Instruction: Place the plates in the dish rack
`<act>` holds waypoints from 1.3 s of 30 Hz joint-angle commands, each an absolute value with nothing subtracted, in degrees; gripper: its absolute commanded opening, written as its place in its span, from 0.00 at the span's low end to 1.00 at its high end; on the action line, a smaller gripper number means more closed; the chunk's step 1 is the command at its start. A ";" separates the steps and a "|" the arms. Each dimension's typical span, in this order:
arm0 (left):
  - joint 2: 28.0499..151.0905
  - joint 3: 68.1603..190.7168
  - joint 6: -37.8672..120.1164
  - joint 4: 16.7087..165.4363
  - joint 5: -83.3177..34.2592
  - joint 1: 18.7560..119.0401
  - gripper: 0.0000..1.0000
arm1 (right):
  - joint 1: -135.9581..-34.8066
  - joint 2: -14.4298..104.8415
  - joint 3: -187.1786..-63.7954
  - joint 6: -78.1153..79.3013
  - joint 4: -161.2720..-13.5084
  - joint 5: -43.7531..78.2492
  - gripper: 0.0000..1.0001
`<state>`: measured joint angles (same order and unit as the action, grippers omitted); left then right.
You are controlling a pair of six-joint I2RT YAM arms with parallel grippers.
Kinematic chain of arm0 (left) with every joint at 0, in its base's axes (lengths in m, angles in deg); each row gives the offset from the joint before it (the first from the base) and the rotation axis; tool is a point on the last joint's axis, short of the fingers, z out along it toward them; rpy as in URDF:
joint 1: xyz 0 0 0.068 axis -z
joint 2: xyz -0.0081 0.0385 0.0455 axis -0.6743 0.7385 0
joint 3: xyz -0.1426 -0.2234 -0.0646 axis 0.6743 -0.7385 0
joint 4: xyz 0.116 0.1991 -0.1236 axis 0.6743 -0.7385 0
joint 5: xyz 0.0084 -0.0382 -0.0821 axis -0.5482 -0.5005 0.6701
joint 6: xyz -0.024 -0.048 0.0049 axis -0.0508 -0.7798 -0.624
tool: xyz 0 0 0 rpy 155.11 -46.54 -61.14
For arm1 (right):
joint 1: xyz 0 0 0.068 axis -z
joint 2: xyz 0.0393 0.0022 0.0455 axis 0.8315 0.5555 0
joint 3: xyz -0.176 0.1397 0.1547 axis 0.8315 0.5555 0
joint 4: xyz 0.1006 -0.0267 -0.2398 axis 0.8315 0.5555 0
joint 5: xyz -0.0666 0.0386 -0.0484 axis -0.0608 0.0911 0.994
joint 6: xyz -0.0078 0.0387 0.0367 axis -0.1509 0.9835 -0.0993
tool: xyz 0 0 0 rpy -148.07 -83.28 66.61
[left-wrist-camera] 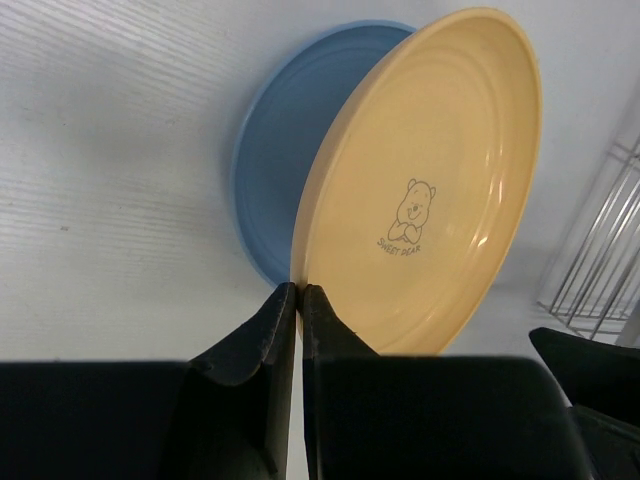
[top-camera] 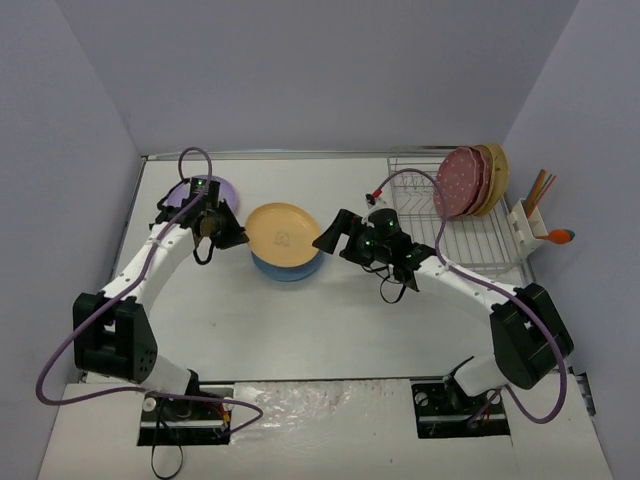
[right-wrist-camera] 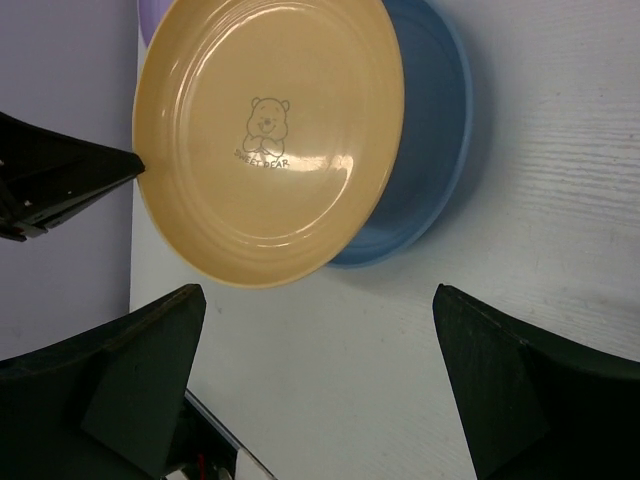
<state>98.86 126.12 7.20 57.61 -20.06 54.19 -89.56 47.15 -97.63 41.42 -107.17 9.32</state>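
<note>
Two plates stacked: yellow plate [top-camera: 283,233] tilted over blue plate [top-camera: 290,268].
Left gripper [left-wrist-camera: 299,290] is clamped on the yellow plate's rim; right gripper [top-camera: 328,236] has its jaws apart, just beside it.

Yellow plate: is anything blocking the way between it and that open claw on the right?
Nothing visible does. The open right gripper faces the yellow plate directly. The blue plate lies underneath it, not between, and the left gripper pinches its opposite rim.
</note>
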 commanded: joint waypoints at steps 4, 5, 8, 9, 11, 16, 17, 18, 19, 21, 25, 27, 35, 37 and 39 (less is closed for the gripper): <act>91.08 122.18 0.33 67.21 -14.01 54.00 0.00 | -89.94 50.69 -101.70 45.33 -115.23 9.53 0.94; 90.21 121.49 -0.19 67.90 -13.60 54.00 0.00 | -89.92 51.26 -102.22 45.50 -115.40 9.34 0.94; 88.00 119.69 -1.75 70.18 -12.29 53.94 0.00 | -89.89 53.15 -102.99 46.30 -116.74 8.23 0.94; 87.17 119.10 -2.28 70.66 -11.82 54.00 0.00 | -89.83 53.57 -103.11 46.42 -117.39 8.11 0.94; 85.17 117.73 -3.29 71.40 -11.34 53.92 0.00 | -89.83 54.22 -103.64 46.69 -117.45 8.09 0.93; 81.93 115.47 -5.07 73.71 -10.36 54.00 0.00 | -89.60 55.48 -104.47 47.64 -118.84 6.75 0.87; 81.34 115.16 -5.33 73.89 -10.29 54.00 0.00 | -89.57 55.53 -104.44 47.82 -119.37 6.49 0.86; 80.89 114.90 -5.50 74.04 -10.21 54.00 0.00 | -89.53 55.49 -104.29 47.96 -120.13 6.25 0.84; 80.62 114.50 -5.56 74.37 -9.95 54.00 0.00 | -89.40 55.36 -104.09 48.09 -121.00 5.92 0.81; 80.33 113.99 -5.48 74.42 -9.77 54.07 0.00 | -89.28 54.69 -103.89 48.36 -121.85 5.52 0.71; 79.99 112.50 -5.39 75.22 -9.32 54.00 0.00 | -89.21 52.87 -103.62 48.04 -122.65 5.17 0.55; 79.92 111.66 -5.28 75.87 -9.25 54.00 0.00 | -89.12 51.25 -103.29 47.26 -121.98 6.03 0.39; 81.12 111.45 -3.08 75.61 -9.63 54.18 0.00 | -87.73 45.96 -103.11 43.18 -118.34 8.26 0.10; 81.84 111.65 -2.00 75.15 -9.83 54.10 0.08 | -87.09 44.56 -103.42 41.12 -116.51 8.91 0.04; 82.50 112.12 -0.68 74.00 -10.18 54.09 0.21 | -86.10 42.99 -104.53 38.92 -113.69 10.35 0.01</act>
<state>81.93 108.88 -3.51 72.57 -9.13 54.45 -87.90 48.75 -101.25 43.34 -113.87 7.87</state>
